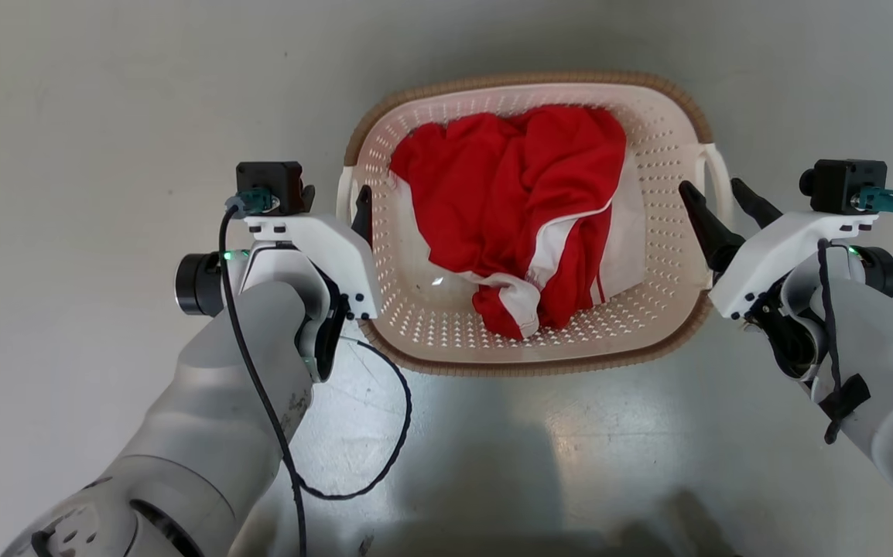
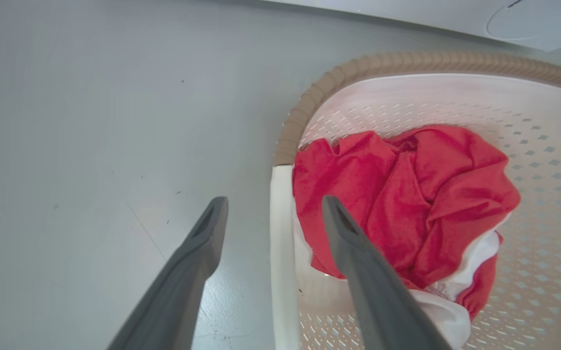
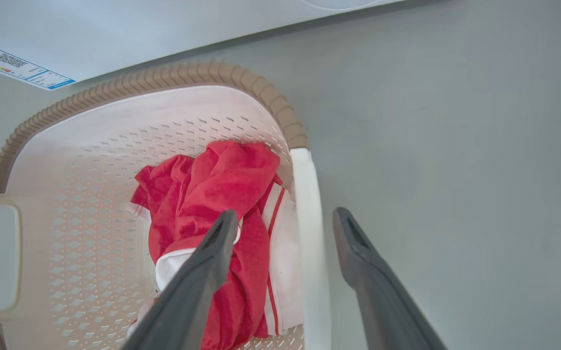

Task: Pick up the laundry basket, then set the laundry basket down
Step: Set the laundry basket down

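The laundry basket (image 1: 663,139), cream and perforated with a brown rim (image 2: 407,61) (image 3: 139,85), rests on the grey floor. A red and white garment (image 1: 508,186) (image 2: 407,194) (image 3: 212,194) lies inside it. My left gripper (image 1: 336,203) (image 2: 274,201) is open and straddles the white left handle (image 2: 280,233), one finger inside the basket and one outside. On the other side, my right gripper (image 1: 709,186) (image 3: 285,215) is open too, straddling the right handle (image 1: 717,174) (image 3: 307,218) the same way. Neither pair of fingers pinches its handle.
Just past the basket's far side stands a white appliance front (image 3: 115,29) (image 2: 455,12) with a blue label (image 3: 13,65). A black cable (image 1: 384,433) loops off my left forearm. Bare grey floor (image 1: 67,155) spreads left, right and in front of the basket.
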